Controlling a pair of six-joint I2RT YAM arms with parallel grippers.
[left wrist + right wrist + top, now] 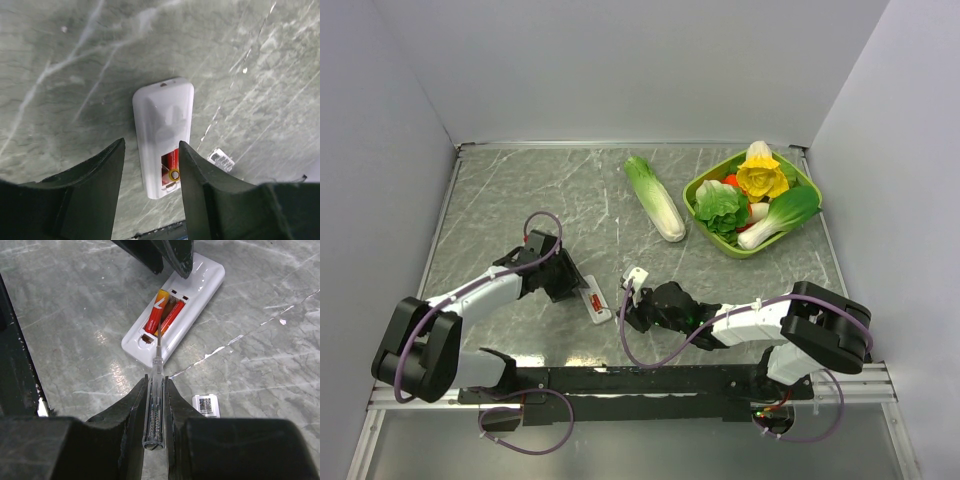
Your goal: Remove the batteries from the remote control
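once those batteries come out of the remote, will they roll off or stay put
Likely to roll: the batteries are smooth round cylinders, and the table looks flat and glossy. Probably slippery for jaws too, being thin. The screwdriver tip may flick them out.

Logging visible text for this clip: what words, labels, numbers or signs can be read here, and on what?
The batteries in the remote control: small lettering along one red-orange side, too small to read; a white chevron mark beside it.
The small white cover piece: dark printed code label, too blurred to read.
No other text shows.
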